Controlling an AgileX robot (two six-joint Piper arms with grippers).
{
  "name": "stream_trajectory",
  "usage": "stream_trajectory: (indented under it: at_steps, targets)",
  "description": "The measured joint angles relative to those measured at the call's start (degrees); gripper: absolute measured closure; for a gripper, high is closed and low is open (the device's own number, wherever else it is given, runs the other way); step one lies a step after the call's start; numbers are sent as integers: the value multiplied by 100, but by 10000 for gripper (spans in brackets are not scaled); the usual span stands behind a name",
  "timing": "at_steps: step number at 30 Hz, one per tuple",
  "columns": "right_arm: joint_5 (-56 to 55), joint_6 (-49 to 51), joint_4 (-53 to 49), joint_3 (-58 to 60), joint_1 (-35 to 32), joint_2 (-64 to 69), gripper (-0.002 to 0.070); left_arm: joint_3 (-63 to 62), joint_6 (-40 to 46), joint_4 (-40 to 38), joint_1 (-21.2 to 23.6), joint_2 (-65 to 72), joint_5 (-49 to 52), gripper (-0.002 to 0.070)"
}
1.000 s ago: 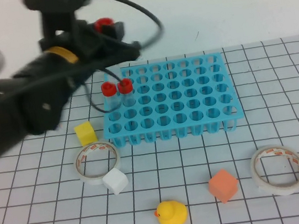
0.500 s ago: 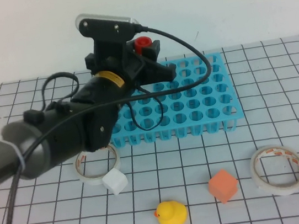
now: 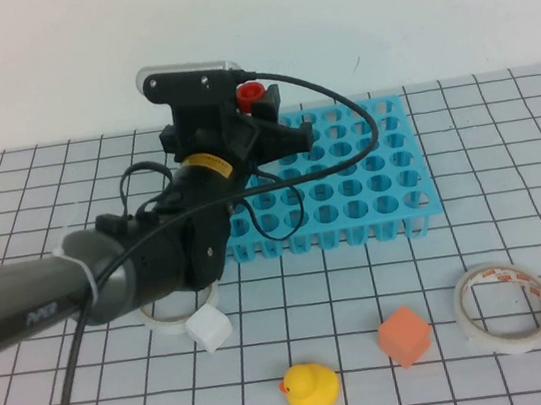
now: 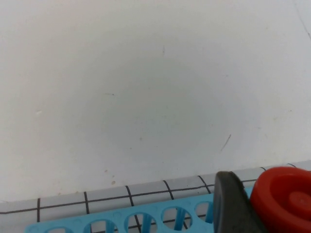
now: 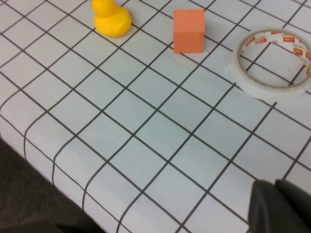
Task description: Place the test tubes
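Observation:
A test tube with a red cap (image 3: 251, 92) is in my left gripper (image 3: 254, 102), which is shut on it above the back left part of the blue tube rack (image 3: 371, 163). In the left wrist view the red cap (image 4: 285, 198) sits right against one dark finger (image 4: 232, 206), with the rack's back edge (image 4: 116, 219) below. The left arm hides the rack's left columns. My right gripper (image 5: 279, 206) is out of the high view; its wrist view shows its fingers shut and empty over the checked table near the front edge.
An orange cube (image 3: 404, 336), a yellow duck (image 3: 310, 388) and a tape roll (image 3: 504, 305) lie in front of the rack. A white cube (image 3: 209, 328) and a second tape roll (image 3: 166, 318) sit partly under the left arm. The table's front edge (image 5: 29, 145) is close to the right gripper.
The left arm has swung right and dropped slightly over the rack's left side with the tube still held. It now covers the two racked tubes and the yellow cube.

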Motion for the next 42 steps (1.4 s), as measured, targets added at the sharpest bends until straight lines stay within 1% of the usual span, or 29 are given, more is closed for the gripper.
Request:
stream_trajectory:
  at_steps: [6, 12, 42]
  targets:
    - [0, 0, 0, 0, 0, 0, 678, -12, 0, -134, 88, 227, -264, 428]
    - [0, 0, 0, 0, 0, 0, 678, -208, 0, -194, 190, 441, -275, 428]
    - [10, 0, 0, 0, 0, 0, 678, -337, -139, 2, 190, 600, -7, 428]
